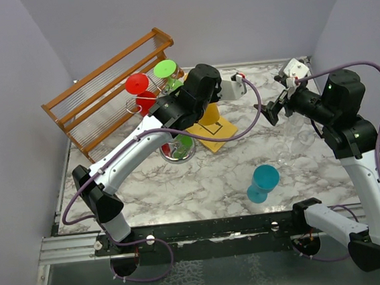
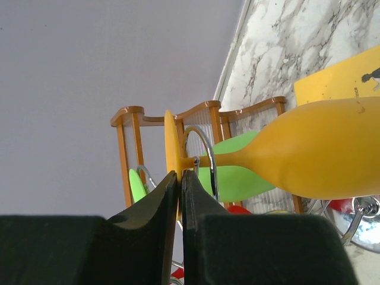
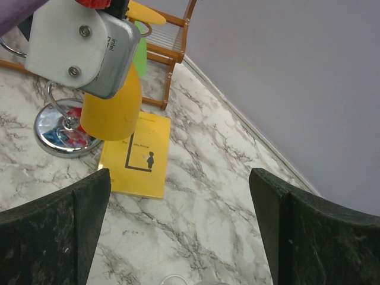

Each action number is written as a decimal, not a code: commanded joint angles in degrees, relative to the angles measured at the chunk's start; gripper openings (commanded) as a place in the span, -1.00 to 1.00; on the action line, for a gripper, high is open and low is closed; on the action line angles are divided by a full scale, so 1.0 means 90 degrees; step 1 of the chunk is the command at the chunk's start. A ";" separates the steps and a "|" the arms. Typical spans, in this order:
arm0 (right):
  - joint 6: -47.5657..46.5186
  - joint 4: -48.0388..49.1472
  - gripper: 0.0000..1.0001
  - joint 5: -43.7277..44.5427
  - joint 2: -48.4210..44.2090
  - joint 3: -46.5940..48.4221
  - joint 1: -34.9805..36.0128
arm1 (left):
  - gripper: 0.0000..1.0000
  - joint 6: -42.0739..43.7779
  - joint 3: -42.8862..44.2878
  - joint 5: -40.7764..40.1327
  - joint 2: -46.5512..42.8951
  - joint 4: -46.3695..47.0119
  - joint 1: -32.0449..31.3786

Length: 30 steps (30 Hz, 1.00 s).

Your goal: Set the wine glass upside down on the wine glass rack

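My left gripper point(image 2: 179, 178) is shut on the flat foot point(image 2: 171, 142) of a yellow wine glass point(image 2: 320, 154). The glass hangs bowl-down, and its stem passes through a curled wire loop point(image 2: 205, 148) of the silver rack. In the top view the glass point(image 1: 209, 116) shows below my left wrist, and the rack's round shiny base point(image 1: 177, 152) stands on the table. The right wrist view shows the yellow bowl point(image 3: 113, 107) hanging above the base point(image 3: 59, 133). My right gripper point(image 1: 271, 111) is open and empty, well to the right of the rack, over bare marble point(image 3: 178, 225).
A red glass point(image 1: 136, 84) and a green glass point(image 1: 165, 69) hang on the rack. A brown wooden slatted rack point(image 1: 97, 91) stands at the back left. A yellow book point(image 1: 216, 132) lies by the rack base. A teal glass point(image 1: 262, 182) stands upright near the front.
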 commanded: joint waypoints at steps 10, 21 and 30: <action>0.0002 0.0055 0.99 0.0110 -0.0103 -0.0026 -0.0041 | -0.47 -0.0320 0.0004 0.0158 -0.0346 -0.0350 -0.0022; -0.0149 -0.0140 0.99 0.0884 0.0013 -0.0144 -0.0043 | -0.12 -0.0443 -0.0220 0.0261 -0.0774 -0.0348 -0.0027; -0.0790 -0.1094 0.99 0.0733 -0.0062 -0.0663 -0.0045 | 0.41 -0.0674 -0.0257 0.0532 -0.1268 -0.0443 -0.0012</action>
